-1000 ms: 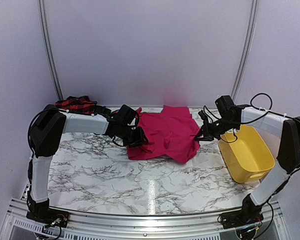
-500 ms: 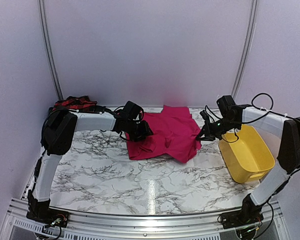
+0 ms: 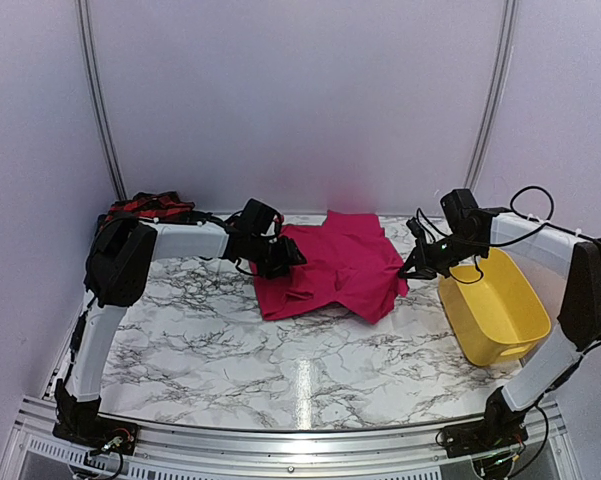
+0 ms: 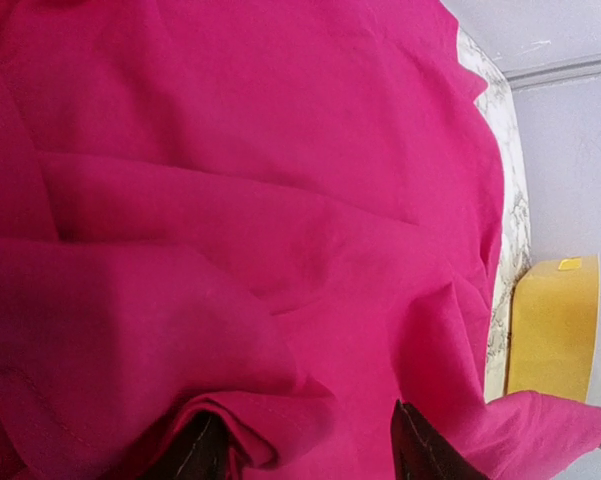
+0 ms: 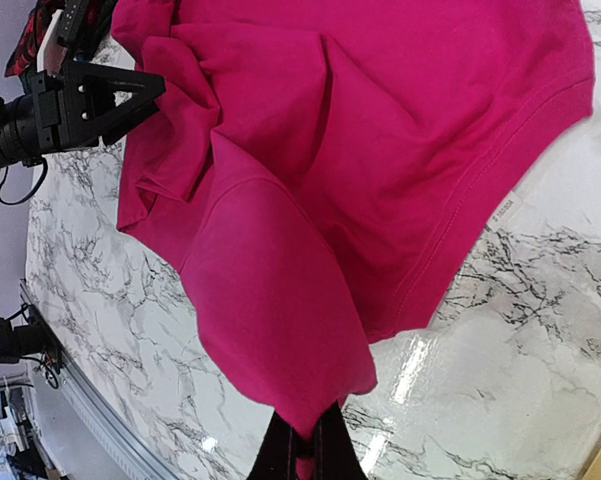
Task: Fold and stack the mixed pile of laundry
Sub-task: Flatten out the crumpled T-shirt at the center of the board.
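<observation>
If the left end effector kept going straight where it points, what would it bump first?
The pink garment. Its folds bunch right in front of the left end effector, probably touching it.

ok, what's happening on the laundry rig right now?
Both arms are working the magenta garment spread at the back of the marble table. The right fingers are pinched shut on its right corner; the left fingers stand open at its left edge, fabric bunched between them. The red-and-black checked garment sits untouched in the far-left corner, yellow tub on the right.
</observation>
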Available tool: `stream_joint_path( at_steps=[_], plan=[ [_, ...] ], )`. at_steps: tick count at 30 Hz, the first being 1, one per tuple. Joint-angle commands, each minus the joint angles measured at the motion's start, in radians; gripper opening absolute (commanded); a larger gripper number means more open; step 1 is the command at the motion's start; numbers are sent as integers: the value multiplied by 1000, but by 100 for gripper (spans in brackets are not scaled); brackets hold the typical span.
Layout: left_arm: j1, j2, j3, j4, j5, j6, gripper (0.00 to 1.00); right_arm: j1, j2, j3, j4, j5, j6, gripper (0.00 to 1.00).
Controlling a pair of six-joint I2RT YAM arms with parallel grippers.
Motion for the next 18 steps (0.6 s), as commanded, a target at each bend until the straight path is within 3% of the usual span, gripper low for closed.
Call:
stream_joint_path(
  at_steps=[1, 10, 18],
  plan=[
    [-25, 7, -41, 17, 76, 27, 59, -12, -24, 32, -8, 10, -13, 0],
    [-63, -117, -176, -17, 43, 38, 57, -13, -30, 26, -4, 11, -9, 0],
    [-79, -162, -185, -22, 32, 84, 30, -12, -34, 22, -4, 13, -7, 0]
  ],
)
